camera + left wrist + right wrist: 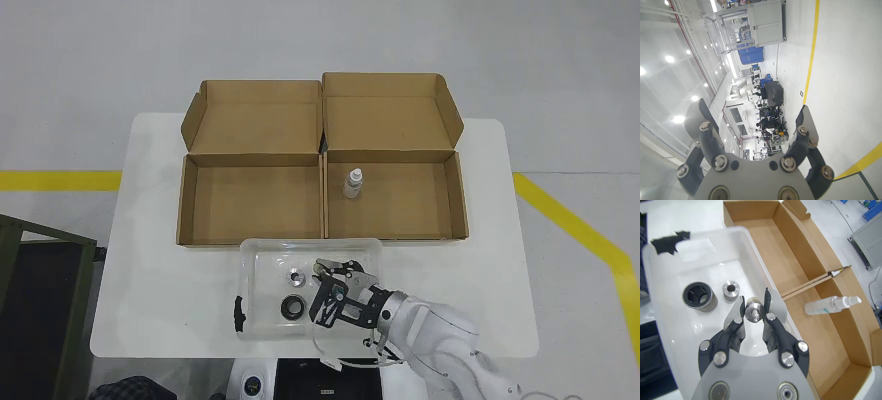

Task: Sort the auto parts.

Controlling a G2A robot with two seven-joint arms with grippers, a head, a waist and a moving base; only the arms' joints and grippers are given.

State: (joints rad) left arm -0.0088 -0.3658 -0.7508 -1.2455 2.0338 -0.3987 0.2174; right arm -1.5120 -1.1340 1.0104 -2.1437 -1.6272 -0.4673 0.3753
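Observation:
A clear plastic tray (310,243) sits at the table's front edge. My right gripper (335,272) is above it, shut on a small silver part with a threaded stud (753,312); the pads (742,306) press both its sides. In the tray stand a dark ring bushing (699,296) and a small silver cylinder (731,291); both also show from above, the bushing (293,306) and the cylinder (294,276). My left gripper (753,106) is open, holds nothing and faces the room.
Two open cardboard boxes stand behind the tray, the left box (250,200) and the right box (440,200). A small spray bottle (353,182) stands in the right one. A black clip (238,313) sits on the tray's left rim.

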